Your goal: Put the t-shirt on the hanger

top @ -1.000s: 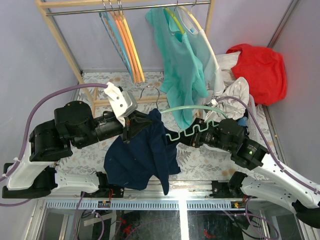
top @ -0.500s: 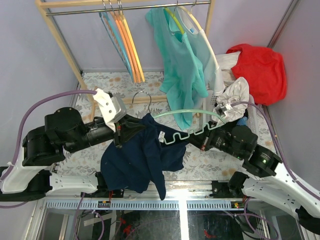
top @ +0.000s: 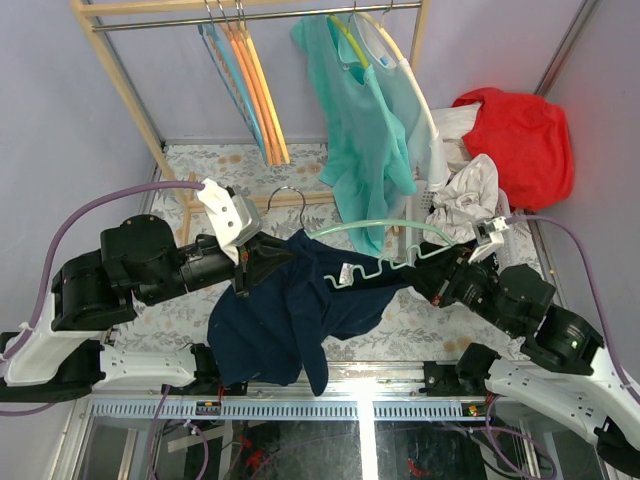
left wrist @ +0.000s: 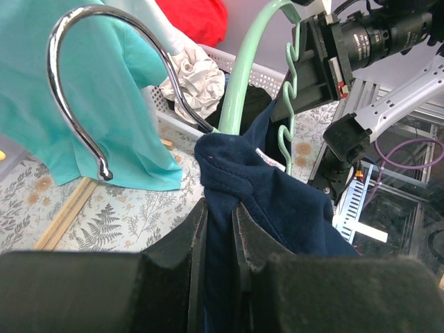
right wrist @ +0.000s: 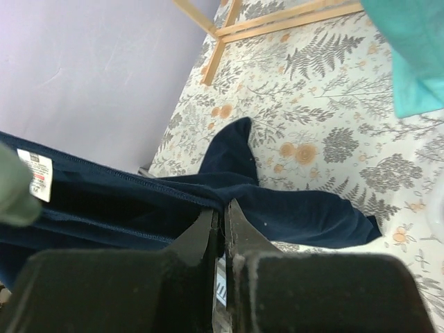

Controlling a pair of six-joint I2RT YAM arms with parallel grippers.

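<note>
Pinching the t-shirt at its neck seam with the right end effector, fingers pressed together, having closed and drawn back rightward since a second ago. Stretching the navy cloth farther along the wavy bar of the hanger. Clamping bunched collar cloth in the left end effector, just under the silver hook, above mid-bench. Trailing the hem past the near edge of the bench. Crowding the hanger's far side with the teal shirt; showing bare floral surface toward the far left corner.
</note>
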